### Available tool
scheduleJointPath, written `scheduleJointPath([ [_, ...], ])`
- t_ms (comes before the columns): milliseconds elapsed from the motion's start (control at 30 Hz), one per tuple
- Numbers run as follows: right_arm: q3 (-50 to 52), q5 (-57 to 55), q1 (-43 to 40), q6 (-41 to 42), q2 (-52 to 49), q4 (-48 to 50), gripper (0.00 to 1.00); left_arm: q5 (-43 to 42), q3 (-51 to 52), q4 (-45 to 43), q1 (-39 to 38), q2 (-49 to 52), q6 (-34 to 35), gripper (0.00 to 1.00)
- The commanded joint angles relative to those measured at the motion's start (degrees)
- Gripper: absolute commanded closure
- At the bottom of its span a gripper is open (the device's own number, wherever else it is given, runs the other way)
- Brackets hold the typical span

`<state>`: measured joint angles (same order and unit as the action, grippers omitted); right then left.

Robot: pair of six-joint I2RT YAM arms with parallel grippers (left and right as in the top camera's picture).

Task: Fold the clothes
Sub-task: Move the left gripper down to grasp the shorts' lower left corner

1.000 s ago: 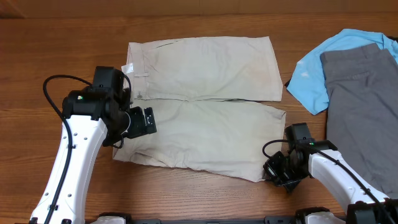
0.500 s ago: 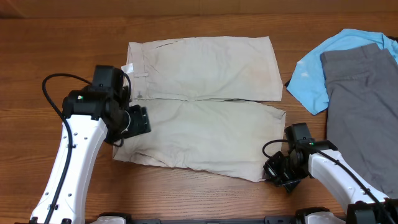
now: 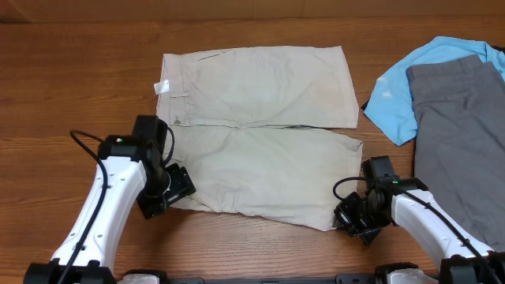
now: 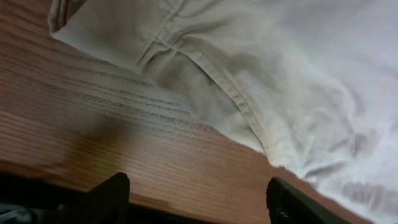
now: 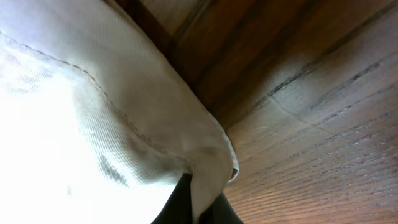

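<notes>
The clothes, pale beige shorts, lie spread flat mid-table, waistband to the left with a small white tag. My left gripper hovers at their near left corner. In the left wrist view its fingers stand wide apart over bare wood, open, with the shorts' seamed edge just ahead. My right gripper sits at the near right hem corner. The right wrist view shows it shut, with a fold of the beige cloth pinched between the dark fingers.
A light blue shirt lies at the right with grey trousers on top of it, close to my right arm. The wooden table shows all round the shorts.
My left arm has come down from the middle of the waistband toward the near left corner of the shorts, its jaws a little narrower. The right arm has not moved.
</notes>
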<state>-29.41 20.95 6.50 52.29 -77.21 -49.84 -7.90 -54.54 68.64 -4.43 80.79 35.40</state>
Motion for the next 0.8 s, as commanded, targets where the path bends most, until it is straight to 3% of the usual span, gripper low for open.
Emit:
scheduleJointPath([
  [0, 0.5, -2.5, 0.2, 0.0, -0.5, -0.2, 0.96, 0.9, 2.4, -2.3, 0.0, 0.1, 10.3, 0.23],
  [167, 0.5, -3.2, 0.2, 0.0, -0.5, -0.3, 0.96, 0.9, 3.7, -6.5, 0.0, 0.2, 13.6, 0.21],
  [333, 0.5, -3.3, 0.2, 0.2, -0.5, -0.3, 0.96, 1.2, 3.8, -8.5, 0.0, 0.2, 15.2, 0.29],
  [433, 0.5, -3.3, 0.2, 0.2, -0.5, -0.3, 0.96, 3.5, 3.8, -8.7, 0.0, 0.3, 16.4, 0.28],
  [767, 0.5, -3.3, 0.2, 0.2, -0.5, -0.3, 0.96, 5.3, 3.9, -9.6, 3.7, 4.3, 16.4, 0.28],
])
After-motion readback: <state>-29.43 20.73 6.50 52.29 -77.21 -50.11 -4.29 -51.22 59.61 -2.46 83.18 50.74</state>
